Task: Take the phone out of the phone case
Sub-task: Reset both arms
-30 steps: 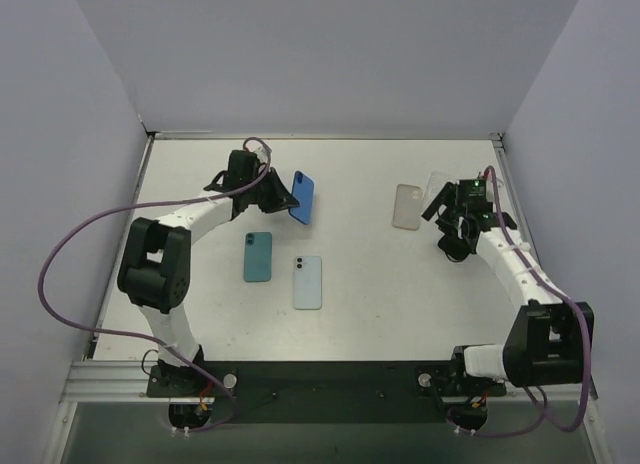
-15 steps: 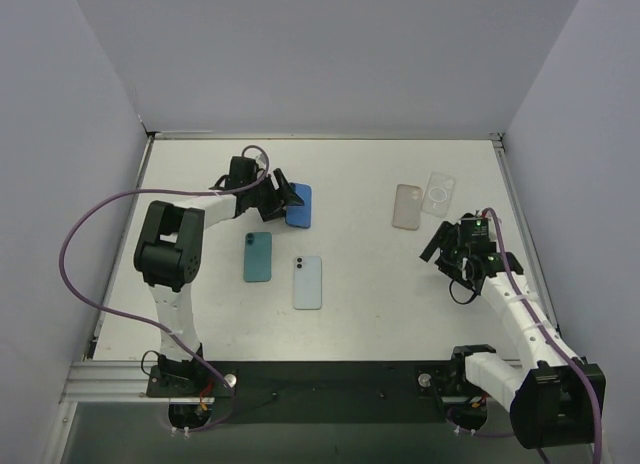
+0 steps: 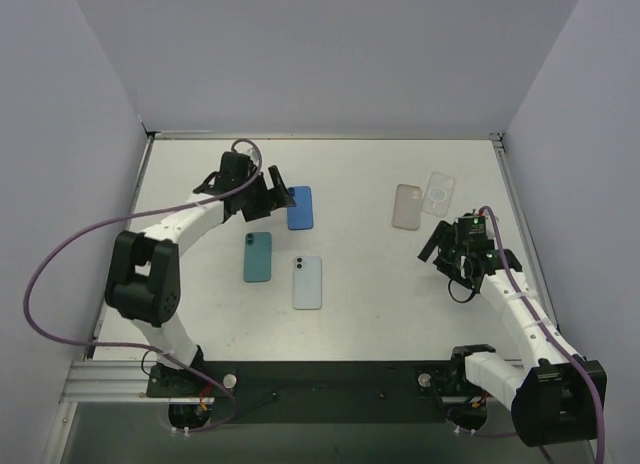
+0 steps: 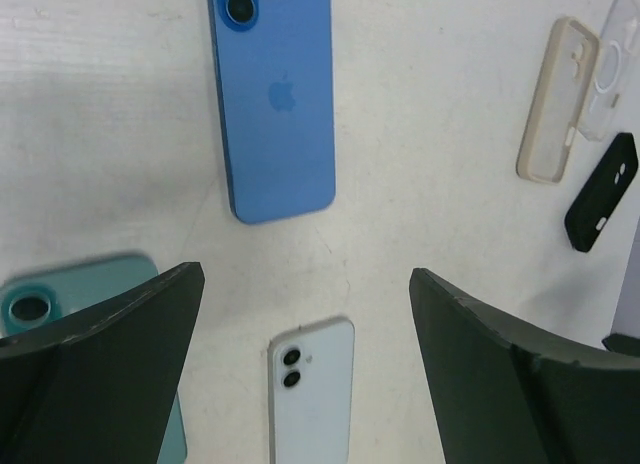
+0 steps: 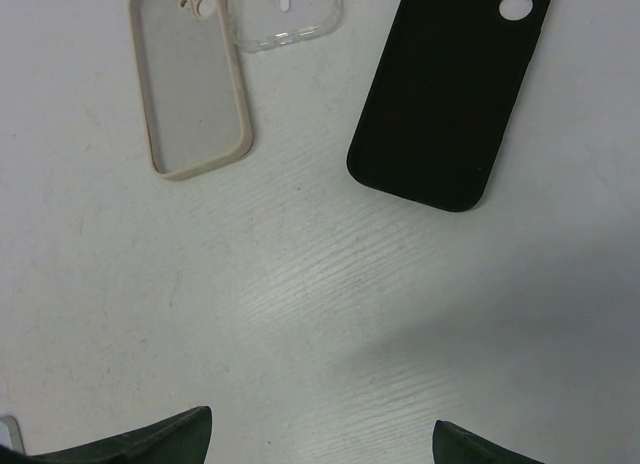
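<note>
Beyond the left pincer (image 4: 302, 284) (jaws wide) lies the blue phone (image 4: 280, 104).

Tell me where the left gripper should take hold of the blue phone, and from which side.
Best pinch the blue phone across its long edges near mid-length, with the left gripper coming straight down from above. It lies flat, back up, on the table, so only those thin sides offer a hold; both are free, the teal phone lying apart.
</note>
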### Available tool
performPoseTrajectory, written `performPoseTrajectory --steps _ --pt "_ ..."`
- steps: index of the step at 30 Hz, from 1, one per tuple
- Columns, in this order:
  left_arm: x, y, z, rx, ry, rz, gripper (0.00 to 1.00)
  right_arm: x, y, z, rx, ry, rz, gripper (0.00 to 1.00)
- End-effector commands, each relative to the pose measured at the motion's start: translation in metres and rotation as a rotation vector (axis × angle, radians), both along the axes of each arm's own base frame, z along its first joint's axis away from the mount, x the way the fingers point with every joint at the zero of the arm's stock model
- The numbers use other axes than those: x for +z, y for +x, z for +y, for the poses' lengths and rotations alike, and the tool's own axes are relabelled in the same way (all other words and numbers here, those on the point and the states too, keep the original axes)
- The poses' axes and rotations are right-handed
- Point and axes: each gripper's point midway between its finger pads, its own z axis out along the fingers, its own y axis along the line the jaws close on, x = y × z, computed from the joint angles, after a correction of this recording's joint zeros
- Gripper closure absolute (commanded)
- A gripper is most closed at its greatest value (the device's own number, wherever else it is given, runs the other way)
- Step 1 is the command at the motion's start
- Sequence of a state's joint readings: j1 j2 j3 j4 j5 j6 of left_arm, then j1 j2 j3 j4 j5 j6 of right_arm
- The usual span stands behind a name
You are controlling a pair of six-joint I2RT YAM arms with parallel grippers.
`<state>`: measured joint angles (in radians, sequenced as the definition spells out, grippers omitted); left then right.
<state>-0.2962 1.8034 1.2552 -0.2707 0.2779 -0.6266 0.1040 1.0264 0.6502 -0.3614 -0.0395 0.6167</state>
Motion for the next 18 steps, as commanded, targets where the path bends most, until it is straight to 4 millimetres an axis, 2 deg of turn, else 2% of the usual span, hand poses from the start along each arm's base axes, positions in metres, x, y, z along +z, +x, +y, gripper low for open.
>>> performPoseTrajectory --steps 1,2,3,4,5,6,7,9,10,11,16,18 --pt "0.042 -0.038 0.009 0.001 0.04 -0.111 0.05 0.016 0.006 -0.003 -0.002 -0.031 -0.028 0.17" --pt "0.061 -0.048 0.008 -0.008 0.028 -0.167 0.05 0.016 0.007 -0.009 -0.022 -0.055 -0.031 0.17" --pt "0.048 -0.062 0.012 -0.011 0.039 -0.146 0.04 0.017 0.007 -0.007 -0.011 -0.056 -0.031 0.17" --pt "0.051 -0.067 0.014 -0.008 0.037 -0.172 0.05 0.017 0.008 -0.007 -0.008 -0.055 -0.03 0.17" --pt "0.065 -0.077 0.016 -0.015 0.019 -0.21 0.04 0.019 0.009 -0.006 -0.002 -0.053 -0.034 0.17" --pt "0.061 -0.086 0.02 -0.014 0.019 -0.207 0.04 0.02 0.01 -0.005 0.007 -0.052 -0.037 0.17" --pt "0.05 -0.098 0.025 -0.012 0.027 -0.182 0.04 0.02 0.009 -0.004 0.009 -0.052 -0.037 0.17" --pt "0.058 -0.114 0.029 -0.01 0.007 -0.213 0.04 0.021 0.009 -0.004 0.007 -0.054 -0.041 0.17" --pt "0.046 -0.125 0.032 -0.01 0.009 -0.194 0.04 0.02 0.009 -0.004 0.01 -0.056 -0.041 0.17" --pt "0.055 -0.132 0.034 -0.003 -0.012 -0.227 0.04 0.021 0.008 -0.005 0.005 -0.058 -0.044 0.17" --pt "0.041 -0.156 0.053 0.038 0.024 -0.226 0.04 0.02 0.008 -0.007 0.005 -0.079 -0.043 0.17" --pt "0.042 -0.159 0.059 0.058 0.044 -0.229 0.04 0.019 0.009 -0.009 0.009 -0.086 -0.039 0.18"
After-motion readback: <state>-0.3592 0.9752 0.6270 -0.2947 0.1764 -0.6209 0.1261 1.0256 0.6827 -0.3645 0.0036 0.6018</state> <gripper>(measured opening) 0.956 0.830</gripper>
